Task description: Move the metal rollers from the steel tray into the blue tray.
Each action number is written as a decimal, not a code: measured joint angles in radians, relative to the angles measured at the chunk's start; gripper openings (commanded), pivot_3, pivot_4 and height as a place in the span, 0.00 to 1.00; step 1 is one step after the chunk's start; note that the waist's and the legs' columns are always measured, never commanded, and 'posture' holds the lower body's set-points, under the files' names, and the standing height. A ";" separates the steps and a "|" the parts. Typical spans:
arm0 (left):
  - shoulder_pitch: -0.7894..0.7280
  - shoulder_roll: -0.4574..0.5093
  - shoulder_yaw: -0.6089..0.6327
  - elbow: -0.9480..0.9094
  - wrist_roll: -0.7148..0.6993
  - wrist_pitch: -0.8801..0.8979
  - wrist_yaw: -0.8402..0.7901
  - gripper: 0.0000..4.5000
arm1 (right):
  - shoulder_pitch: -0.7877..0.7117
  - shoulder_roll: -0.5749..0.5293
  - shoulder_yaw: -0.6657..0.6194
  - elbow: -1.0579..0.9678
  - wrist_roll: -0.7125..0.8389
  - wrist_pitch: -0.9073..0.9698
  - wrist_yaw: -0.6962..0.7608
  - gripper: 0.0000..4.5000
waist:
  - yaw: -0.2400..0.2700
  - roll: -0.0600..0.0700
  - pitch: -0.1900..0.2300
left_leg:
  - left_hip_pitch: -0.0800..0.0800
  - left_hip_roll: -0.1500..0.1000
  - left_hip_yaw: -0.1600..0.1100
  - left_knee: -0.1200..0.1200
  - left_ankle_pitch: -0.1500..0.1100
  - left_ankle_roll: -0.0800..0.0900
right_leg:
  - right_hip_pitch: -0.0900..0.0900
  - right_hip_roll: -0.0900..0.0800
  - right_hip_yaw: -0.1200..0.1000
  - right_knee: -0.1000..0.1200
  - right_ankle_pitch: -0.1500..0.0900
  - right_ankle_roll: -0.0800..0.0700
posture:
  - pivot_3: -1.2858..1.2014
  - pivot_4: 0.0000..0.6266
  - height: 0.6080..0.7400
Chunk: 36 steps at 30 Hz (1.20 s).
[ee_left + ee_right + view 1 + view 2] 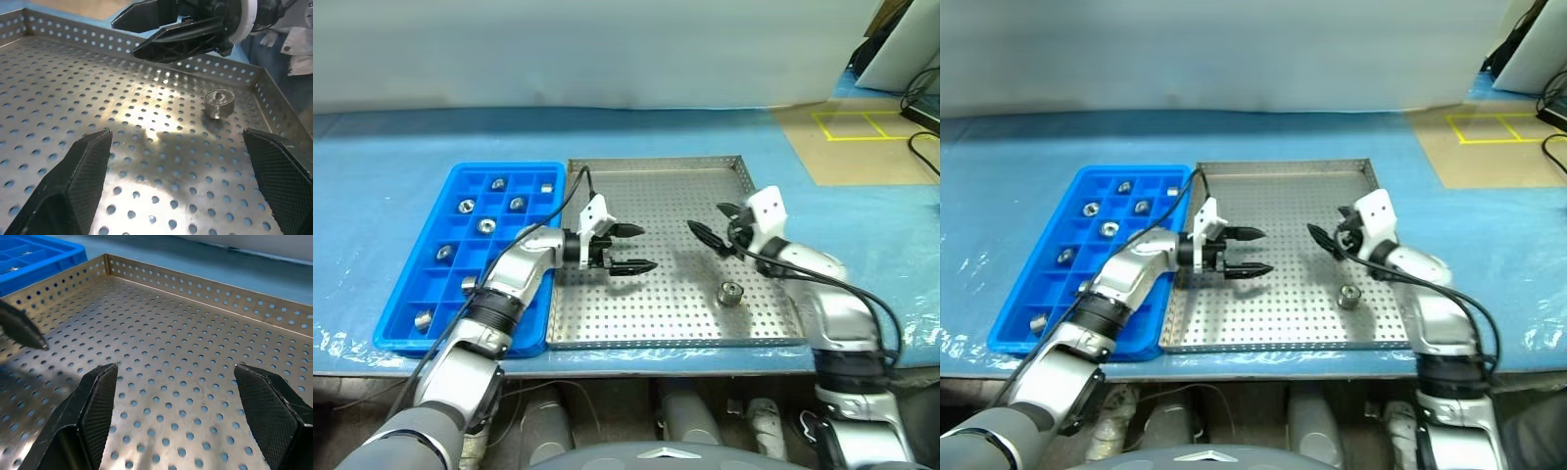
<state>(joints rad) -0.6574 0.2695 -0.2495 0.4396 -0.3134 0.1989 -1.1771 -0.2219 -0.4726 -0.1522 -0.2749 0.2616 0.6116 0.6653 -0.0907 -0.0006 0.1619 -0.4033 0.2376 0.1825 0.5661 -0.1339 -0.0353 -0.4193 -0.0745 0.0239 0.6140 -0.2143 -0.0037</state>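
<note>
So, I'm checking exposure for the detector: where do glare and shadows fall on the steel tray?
Left wrist view: bright glare on the tray floor beside the roller, dark shadow nearer the camera. Left eye view: soft shadow under the left gripper.

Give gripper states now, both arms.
Left gripper: open, empty, over the steel tray.
Right gripper: open, empty, beside the last metal roller.

Left gripper (641,249) and right gripper (708,226) both spread, empty, facing inward.
</note>
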 measured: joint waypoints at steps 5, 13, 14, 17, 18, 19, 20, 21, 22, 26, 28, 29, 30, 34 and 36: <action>-0.034 -0.031 0.001 0.064 0.021 -0.026 -0.033 1.00 | 0.092 -0.061 -0.074 -0.115 0.103 0.073 0.019 0.88 | -0.033 0.000 0.000 | -0.001 -0.001 0.001 0.000 -0.002 0.003 | 0.001 0.000 0.001 -0.006 0.001 0.001 | 0.22 0.24 1.00; -0.121 -0.054 0.014 0.205 0.058 -0.098 -0.064 1.00 | 0.203 -0.124 -0.089 -0.185 0.136 0.132 -0.002 0.88 | -0.082 0.000 0.000 | -0.002 -0.003 0.001 0.001 -0.004 0.004 | 0.002 -0.001 0.000 -0.009 0.001 0.002 | 0.22 0.24 1.00; -0.127 -0.058 0.018 0.216 0.062 -0.107 -0.067 1.00 | 0.206 -0.130 -0.078 -0.185 0.134 0.139 -0.008 0.88 | -0.089 0.000 0.000 | -0.002 -0.003 0.001 0.002 -0.005 0.005 | 0.002 -0.001 -0.001 -0.009 0.001 0.002 | 0.22 0.24 1.00; -0.129 -0.065 0.021 0.223 0.067 -0.118 -0.078 1.00 | 0.214 -0.137 -0.038 -0.184 0.131 0.155 -0.016 0.88 | -0.107 0.000 0.000 | -0.003 -0.003 0.001 0.004 -0.007 0.005 | 0.002 -0.001 -0.001 -0.009 0.001 0.003 | 0.22 0.24 1.00; -0.129 -0.066 0.021 0.226 0.070 -0.122 -0.081 1.00 | 0.216 -0.145 -0.016 -0.179 0.123 0.158 -0.018 0.88 | -0.114 0.000 0.000 | -0.004 -0.003 0.001 0.005 -0.008 0.005 | 0.002 -0.001 -0.003 -0.010 0.000 0.003 | 0.22 0.24 1.00; -0.129 -0.065 0.021 0.227 0.073 -0.124 -0.081 1.00 | 0.217 -0.148 0.006 -0.168 0.115 0.159 -0.019 0.88 | -0.117 -0.001 0.000 | -0.004 -0.003 0.001 0.006 -0.008 0.006 | 0.002 -0.002 -0.003 -0.010 0.000 0.004 | 0.23 0.24 1.00; -0.129 -0.065 0.021 0.227 0.075 -0.126 -0.082 1.00 | 0.219 -0.147 0.021 -0.160 0.112 0.160 -0.019 0.88 | -0.119 -0.001 0.000 | -0.004 -0.003 0.001 0.006 -0.008 0.006 | 0.002 -0.002 -0.003 -0.010 -0.001 0.005 | 0.23 0.24 1.00; -0.127 -0.065 0.022 0.227 0.078 -0.127 -0.081 1.00 | 0.219 -0.147 0.039 -0.152 0.113 0.162 -0.018 0.84 | -0.122 -0.001 0.000 | -0.004 -0.003 0.001 0.006 -0.008 0.006 | 0.001 -0.002 -0.003 -0.010 -0.001 0.006 | 0.23 0.24 1.00; -0.126 -0.064 0.023 0.227 0.082 -0.128 -0.080 1.00 | 0.218 -0.147 0.058 -0.148 0.113 0.164 -0.014 0.80 | -0.124 -0.001 0.000 | -0.004 -0.003 0.001 0.006 -0.008 0.006 | 0.001 -0.002 -0.004 -0.010 -0.002 0.007 | 0.24 0.24 1.00; -0.123 -0.049 0.035 0.227 0.092 -0.130 -0.070 1.00 | 0.204 -0.146 0.107 -0.147 0.135 0.185 0.011 0.53 | -0.131 -0.001 0.000 | -0.005 -0.003 0.001 0.006 -0.008 0.006 | 0.001 -0.002 -0.004 -0.010 -0.002 0.007 | 0.25 0.24 1.00; -0.120 -0.035 0.049 0.226 0.094 -0.130 -0.061 1.00 | 0.192 -0.155 0.131 -0.141 0.135 0.187 0.022 0.38 | -0.132 -0.001 0.000 | -0.006 -0.004 0.000 0.006 -0.008 0.006 | 0.001 -0.003 -0.005 -0.010 -0.001 0.005 | 0.26 0.24 1.00; -0.117 -0.027 0.054 0.225 0.094 -0.130 -0.058 1.00 | 0.186 -0.158 0.139 -0.133 0.135 0.187 0.028 0.32 | -0.132 -0.001 0.000 | -0.006 -0.003 0.000 0.006 -0.008 0.006 | 0.001 -0.003 -0.006 -0.010 0.000 0.003 | 0.27 0.24 1.00; -0.111 -0.018 0.059 0.223 0.095 -0.130 -0.055 1.00 | 0.173 -0.159 0.147 -0.125 0.134 0.187 0.032 0.27 | -0.132 -0.001 0.001 | -0.006 -0.003 0.000 0.006 -0.008 0.006 | 0.001 -0.003 -0.006 -0.010 0.001 0.003 | 0.27 0.24 1.00; -0.073 0.009 0.076 0.171 0.095 -0.121 -0.038 1.00 | 0.107 -0.144 0.166 -0.076 0.135 0.182 0.040 0.28 | -0.127 -0.001 0.001 | -0.007 -0.003 -0.001 0.006 -0.008 0.006 | 0.001 -0.003 -0.007 -0.010 0.001 0.002 | 0.32 0.24 1.00; -0.054 0.019 0.091 0.134 0.092 -0.110 -0.025 1.00 | 0.052 -0.122 0.168 -0.040 0.132 0.163 0.037 0.28 | -0.120 -0.001 0.001 | -0.008 -0.003 -0.002 0.006 -0.008 0.006 | 0.000 -0.003 -0.008 -0.009 0.001 0.002 | 0.33 0.24 1.00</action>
<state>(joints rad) -0.7117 0.2880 -0.1582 0.5740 -0.2209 0.0893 -1.2020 -0.1700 -0.5949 0.0159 -0.3150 0.3935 0.7746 0.7019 -0.2108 -0.0019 0.1629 -0.4109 0.2346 0.1809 0.5719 -0.1422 -0.0295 -0.4193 -0.0775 0.0164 0.6047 -0.2133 -0.0017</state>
